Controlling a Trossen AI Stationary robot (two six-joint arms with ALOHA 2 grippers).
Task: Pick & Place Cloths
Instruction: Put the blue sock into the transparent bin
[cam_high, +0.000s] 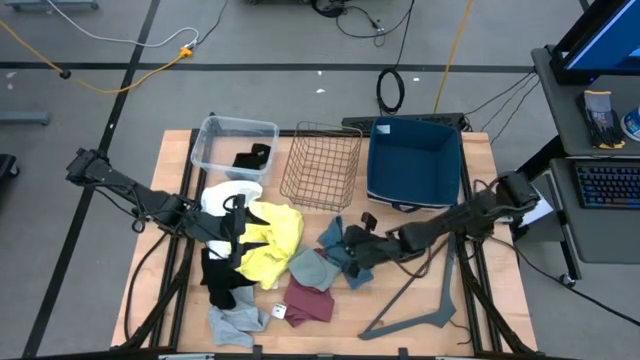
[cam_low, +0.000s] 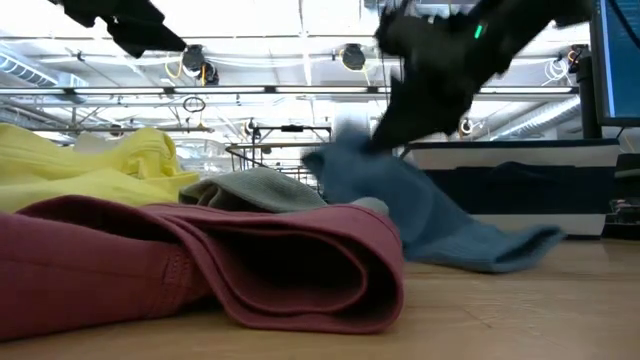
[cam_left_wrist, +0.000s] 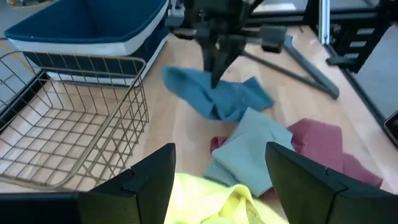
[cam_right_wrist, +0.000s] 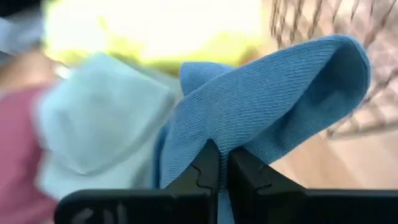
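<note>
My right claw (cam_right_wrist: 217, 163) is pinched shut on a fold of the blue cloth (cam_right_wrist: 267, 112), which lies just in front of the wire basket (cam_high: 322, 165), on the desk (cam_high: 470, 310), with one end lifted off the wood. My left claw (cam_left_wrist: 217, 177) hangs open and empty over the yellow cloth (cam_high: 272, 238), to the left of and in front of the wire basket.

The grip takes only a thin ridge of fabric, so I judge the blue cloth could slide out once its full weight hangs from it. Its trailing end touches the grey-green cloth (cam_high: 312, 268), and it may drag that piece along. A loose tail could also catch on the basket's wires on the way over.

The wire basket looks empty. The clear tub (cam_high: 234, 148) to its left holds one black cloth (cam_high: 253, 156). I see nothing in the blue bin (cam_high: 414, 160) to its right.
</note>
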